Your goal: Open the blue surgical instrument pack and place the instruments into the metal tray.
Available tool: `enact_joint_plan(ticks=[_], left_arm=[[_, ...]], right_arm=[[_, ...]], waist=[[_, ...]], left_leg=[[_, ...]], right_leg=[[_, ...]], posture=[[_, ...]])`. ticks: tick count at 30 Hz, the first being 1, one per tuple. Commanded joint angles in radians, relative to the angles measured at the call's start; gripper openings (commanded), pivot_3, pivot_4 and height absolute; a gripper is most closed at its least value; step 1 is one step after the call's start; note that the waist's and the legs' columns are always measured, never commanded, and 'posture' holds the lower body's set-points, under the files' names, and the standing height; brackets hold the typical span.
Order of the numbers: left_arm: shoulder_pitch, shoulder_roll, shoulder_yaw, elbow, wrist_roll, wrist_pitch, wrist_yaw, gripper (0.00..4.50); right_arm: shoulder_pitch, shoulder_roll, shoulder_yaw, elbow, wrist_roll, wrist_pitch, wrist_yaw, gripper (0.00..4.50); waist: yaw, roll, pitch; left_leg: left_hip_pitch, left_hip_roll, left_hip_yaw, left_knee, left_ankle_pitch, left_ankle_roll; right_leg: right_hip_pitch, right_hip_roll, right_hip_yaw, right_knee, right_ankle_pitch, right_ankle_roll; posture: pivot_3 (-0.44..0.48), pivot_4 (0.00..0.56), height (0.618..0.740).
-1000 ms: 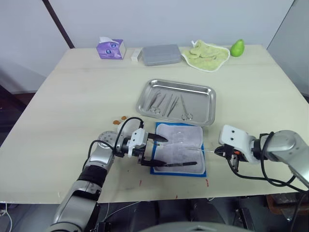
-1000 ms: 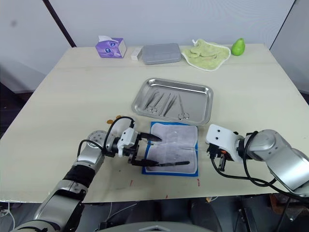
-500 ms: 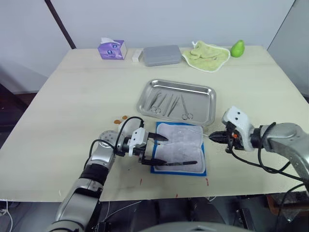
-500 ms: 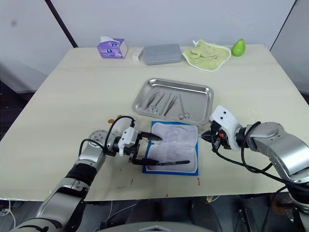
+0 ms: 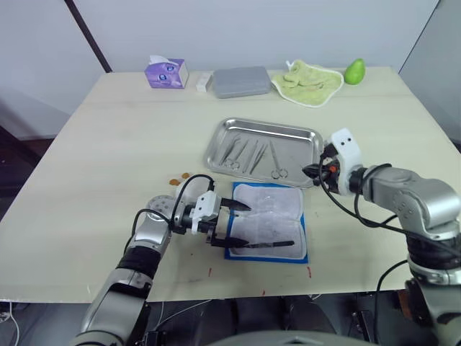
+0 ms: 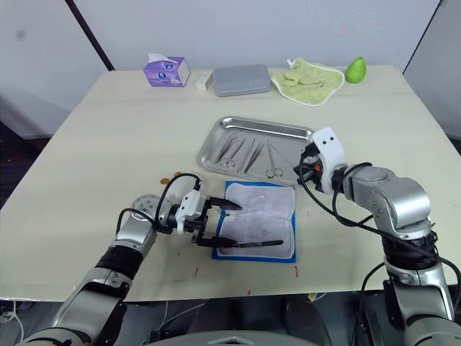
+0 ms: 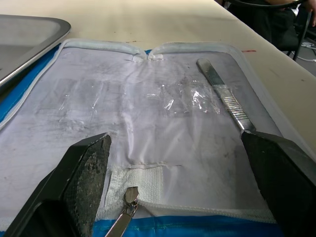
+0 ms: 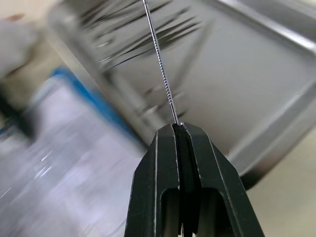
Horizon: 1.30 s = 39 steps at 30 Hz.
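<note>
The blue surgical instrument pack lies open on the table, pale lining up, just in front of the metal tray. One silvery flat-handled instrument rests on the lining. Several instruments lie in the tray. My left gripper stands open at the pack's left edge, with nothing between its fingers. At the tray's right front corner my right gripper is shut on a thin needle-like instrument, which points out over the tray.
Along the table's far edge stand a purple tissue box, a small white item, a grey rectangular box, a green cloth and a green pear. Small brown bits lie left of the pack.
My right gripper has risen from the table to the right of the pack and swung forward to the tray's right front corner, holding the thin instrument. The left gripper has stayed put.
</note>
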Motion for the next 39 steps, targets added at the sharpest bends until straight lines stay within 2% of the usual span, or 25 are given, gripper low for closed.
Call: enact_joint_plan(ticks=[1, 6, 11, 22, 27, 39], left_arm=[[0.037, -0.006, -0.040, 0.064, 0.044, 0.020, -0.004, 4.50], [0.045, -0.006, -0.038, 0.066, 0.045, 0.011, -0.004, 4.50], [0.049, -0.005, -0.035, 0.077, 0.047, -0.002, -0.004, 4.50], [0.041, -0.015, -0.035, 0.121, 0.055, -0.030, -0.002, 4.50], [0.039, -0.017, -0.035, 0.138, 0.056, -0.043, -0.004, 4.50], [0.038, -0.021, -0.035, 0.146, 0.054, -0.050, -0.006, 4.50]], right_arm=[[-0.051, 0.037, 0.008, 0.049, -0.045, -0.030, -0.061, 0.07], [-0.104, 0.070, 0.052, 0.112, -0.105, -0.005, -0.123, 0.07], [-0.172, 0.235, -0.050, 0.226, -0.122, -0.006, -0.239, 0.07], [-0.240, 0.454, -0.171, 0.350, -0.171, -0.020, -0.443, 0.07], [-0.233, 0.484, -0.186, 0.352, -0.184, -0.005, -0.480, 0.07], [-0.210, 0.482, -0.169, 0.399, -0.205, -0.039, -0.467, 0.07]], waist=[[0.000, 0.000, 0.000], [0.000, 0.001, 0.000], [-0.003, 0.002, -0.001], [-0.004, 0.005, -0.002], [-0.003, 0.007, -0.003], [-0.004, 0.009, -0.004]], left_leg=[[0.000, 0.000, 0.000, 0.000, 0.000, 0.000], [0.000, 0.000, 0.001, 0.000, 0.000, 0.000], [0.001, 0.000, 0.001, 0.000, 0.000, 0.000], [0.001, 0.000, 0.001, 0.000, 0.000, 0.000], [0.001, 0.000, 0.001, 0.000, 0.000, 0.000], [0.001, 0.000, 0.000, 0.000, 0.000, 0.000]], right_leg=[[0.000, 0.000, 0.000, 0.000, 0.000, 0.000], [0.000, 0.000, 0.000, 0.000, 0.000, 0.000], [0.000, 0.000, 0.001, 0.001, 0.000, 0.000], [0.000, -0.001, 0.001, 0.002, 0.000, 0.000], [0.000, -0.001, 0.001, 0.001, 0.000, 0.000], [0.000, -0.001, 0.001, 0.002, 0.000, 0.000]], posture=[[0.000, 0.150, 0.740], [0.000, 0.150, 0.740], [0.000, 0.150, 0.740], [0.000, 0.150, 0.740], [0.000, 0.150, 0.740], [0.000, 0.150, 0.740]])
